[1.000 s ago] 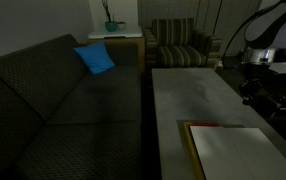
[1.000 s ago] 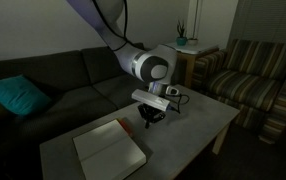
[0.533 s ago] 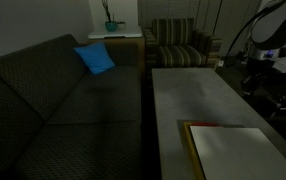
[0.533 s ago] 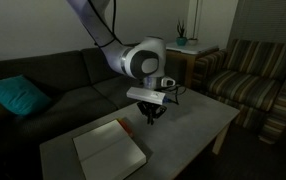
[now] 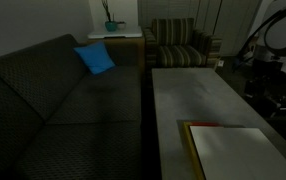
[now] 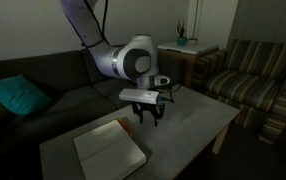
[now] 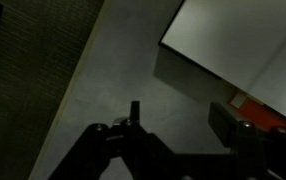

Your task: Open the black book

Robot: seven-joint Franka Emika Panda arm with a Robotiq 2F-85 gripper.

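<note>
Arm is lifting and swinging its wrist away over the last second: in an exterior view the gripper (image 6: 149, 117) is sitting a bit higher and further over than before, hanging above the table past the book's far corner, not touching it. Jaws are spread and carrying nothing; the wrist view is showing the two fingers apart over bare tabletop. The black book (image 6: 110, 150) isn't moving. It's lying flat near the table's near end, whitish pages facing up, with a red strip and yellow edge peeking out along its sides (image 5: 238, 150). Reading this as book already open and the arm backing off, so likely nothing left but the retreat. The table (image 6: 193, 120) is looking like a plain grey matte slab, level, with nothing else visible on it. Room is dim: dark sofa (image 5: 63, 100) with a blue cushion (image 5: 95, 58), striped armchair (image 5: 178, 45), potted plant (image 5: 109, 20) in the corner.
</note>
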